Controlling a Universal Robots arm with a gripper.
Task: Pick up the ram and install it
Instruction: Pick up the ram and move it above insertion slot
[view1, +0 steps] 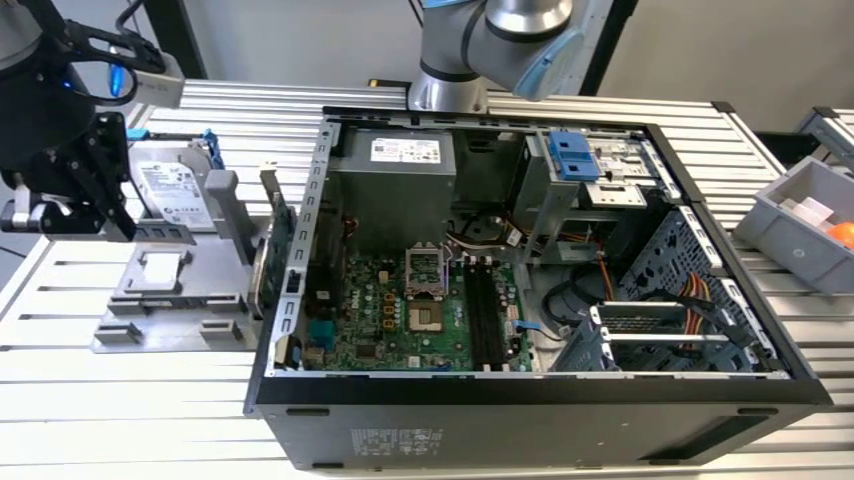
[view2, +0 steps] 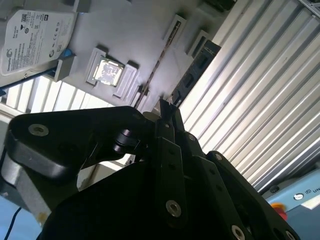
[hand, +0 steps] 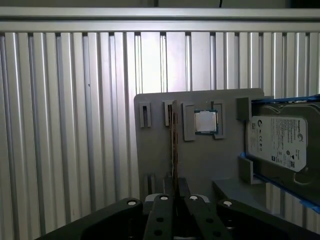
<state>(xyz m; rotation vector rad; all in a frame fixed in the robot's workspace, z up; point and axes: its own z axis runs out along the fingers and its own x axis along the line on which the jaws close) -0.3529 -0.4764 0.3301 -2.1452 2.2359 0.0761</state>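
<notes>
One ram (hand: 174, 145) stick stands on edge in a slot of the grey fixture plate (hand: 155, 165); it appears as a thin strip in both wrist views (view2: 159, 70). In the exterior view it stands towards the plate's front. My black gripper (view1: 118, 225) hangs above the plate at the exterior view's left, holding another ram stick. In the first wrist view the gripper (hand: 179, 197) lines up over the slotted ram's edge, closed on the other stick. The gripper (view2: 168, 106) tips also show in the second wrist view. The motherboard's long memory slots (view1: 481, 315) lie inside the open case.
A hard drive (view1: 174, 190) and a processor chip (hand: 205, 122) also sit on the fixture plate. The open computer case (view1: 534, 385) fills the table's middle, with the arm's base (view1: 447, 60) behind it. A grey bin (view1: 807, 225) stands at the exterior view's right.
</notes>
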